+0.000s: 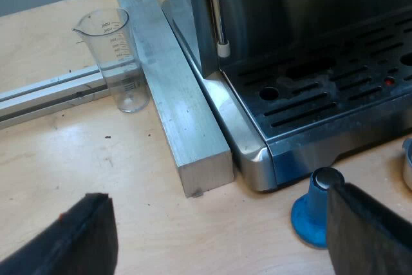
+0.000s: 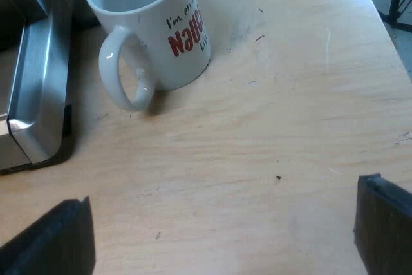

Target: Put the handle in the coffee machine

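Left gripper [image 1: 219,223] gapes wide, empty, near the blue tamper [image 1: 312,214] at the espresso machine [image 1: 322,94]'s drip-tray corner; the metal rim [image 1: 407,162] beside the tamper, holder or not, I cannot tell. Right gripper [image 2: 222,223] — equally wide, empty — hovers near the mug [image 2: 154,24].

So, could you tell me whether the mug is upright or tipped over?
Upright: the mug stands on its base on the table beside the machine, mouth facing up.
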Available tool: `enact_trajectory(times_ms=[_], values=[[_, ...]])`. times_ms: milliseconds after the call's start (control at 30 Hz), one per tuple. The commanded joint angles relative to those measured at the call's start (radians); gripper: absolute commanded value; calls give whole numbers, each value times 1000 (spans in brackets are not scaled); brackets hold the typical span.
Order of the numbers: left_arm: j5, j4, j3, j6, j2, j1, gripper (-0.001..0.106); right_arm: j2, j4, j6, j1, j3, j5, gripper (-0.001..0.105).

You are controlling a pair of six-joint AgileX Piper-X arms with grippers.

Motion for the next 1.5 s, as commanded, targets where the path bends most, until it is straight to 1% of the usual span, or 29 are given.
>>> enact_trajectory(times_ms=[33,233,300,400,500,567,633,700,767,833,867,900,933,1033,1100,1167,1267,1300,1367,1500], values=[[-14,-11,-2,-15,-142,-2,69,-46,-5,-8,-2,-5,2,82],[-14,-11,-2,-15,-142,-2,69,-46,-5,-8,-2,-5,2,82],[-14,-16,-8,-15,-125,-2,69,-12,10,-2,8,-18,-1,82],[-14,14,-45,-32,-92,-2,69,36,63,-8,25,-61,-1,82],[-3,74,-101,-51,-41,-8,69,94,100,-10,51,-114,1,82],[32,94,-129,-55,-16,-19,70,126,117,-10,66,-144,1,79],[79,105,-155,-55,14,-42,76,172,140,-10,92,-182,1,76],[91,105,-165,-55,30,-58,78,188,150,-12,101,-195,1,75],[99,105,-181,-55,47,-77,80,236,183,-24,134,-233,-4,75],[109,105,-200,-55,71,-108,80,264,201,-35,155,-254,-4,75],[118,105,-208,-55,81,-125,80,335,238,-56,208,-305,-4,75],[127,105,-219,-55,93,-152,80,346,246,-58,216,-313,-4,75],[127,105,-234,-55,118,-200,80,379,257,-65,240,-334,-4,75],[130,105,-240,-55,156,-265,80,462,279,-83,298,-382,-4,75],[146,105,-240,-55,181,-295,80,520,282,-86,341,-417,-4,75],[181,105,-240,-55,213,-342,80,597,282,-86,391,-457,1,75],[182,105,-240,-55,244,-400,80,682,282,-86,456,-494,13,75],[185,105,-240,-55,253,-412,80,687,282,-86,461,-499,15,75],[212,105,-240,-55,274,-456,80,750,276,-86,526,-516,35,75],[215,105,-240,-52,299,-521,80,829,241,-50,627,-518,84,75]])
